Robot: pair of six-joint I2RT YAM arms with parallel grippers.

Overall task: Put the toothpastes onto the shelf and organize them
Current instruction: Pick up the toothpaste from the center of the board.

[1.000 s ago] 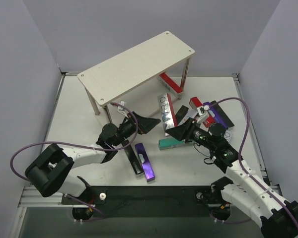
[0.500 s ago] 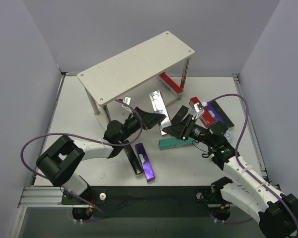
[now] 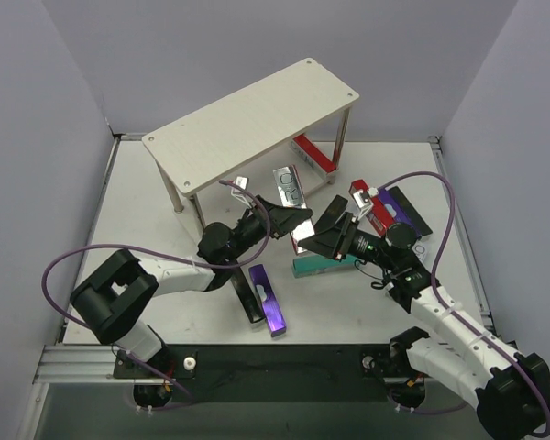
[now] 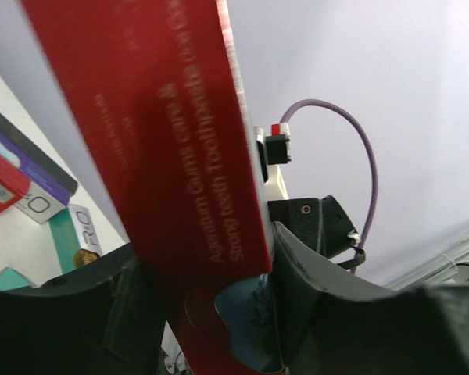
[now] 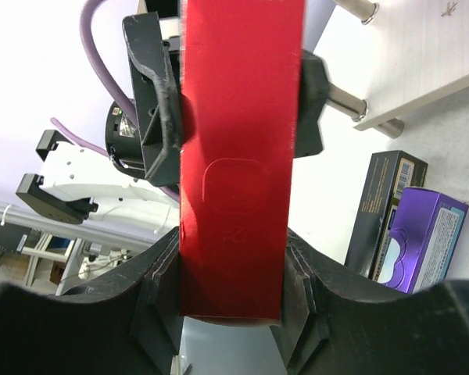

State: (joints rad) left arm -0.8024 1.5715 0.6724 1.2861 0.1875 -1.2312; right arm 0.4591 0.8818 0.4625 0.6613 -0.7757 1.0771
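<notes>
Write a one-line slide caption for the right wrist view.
Right gripper and left gripper both clamp one red toothpaste carton beside the shelf; a black carton and a purple carton lie beyond.

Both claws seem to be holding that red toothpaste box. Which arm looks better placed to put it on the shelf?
Left, probably. The left gripper clamps the red carton just in front of the shelf; the right gripper holds it from farther away, by the carton pile.

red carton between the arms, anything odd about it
Yes: the red carton is gripped at once by the left gripper and the right gripper, tilted up in front of the shelf rather than resting on it.
</notes>
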